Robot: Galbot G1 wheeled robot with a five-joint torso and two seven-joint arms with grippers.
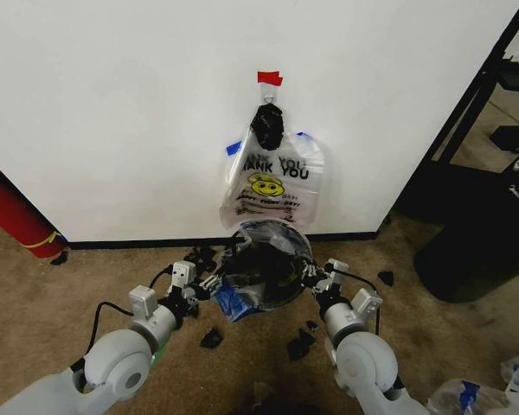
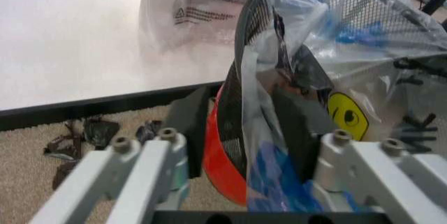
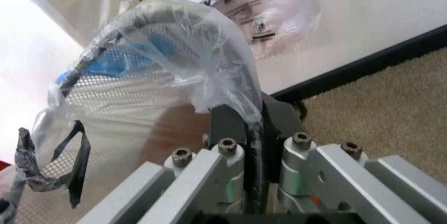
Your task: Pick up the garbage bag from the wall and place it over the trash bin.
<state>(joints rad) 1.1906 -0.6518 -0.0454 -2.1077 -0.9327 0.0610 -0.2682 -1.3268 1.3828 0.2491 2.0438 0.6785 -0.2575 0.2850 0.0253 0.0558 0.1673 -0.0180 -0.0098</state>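
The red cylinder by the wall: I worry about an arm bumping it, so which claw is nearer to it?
Left. The left claw is at the trash bin's left rim, on the side toward the red cylinder yet well apart from it. The right claw is at the right rim.

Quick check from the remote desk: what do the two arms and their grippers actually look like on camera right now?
Both arms have smooth, rounded light-grey shells with large circular joint caps, and black cables loop along the wrists. A faint green glow shows at the left arm's joint. The left gripper and right gripper carry small boxy silver modules. Up close, the left fingers and right fingers are pale-grey metal linkage bars with hex-socket bolts and dark pads.
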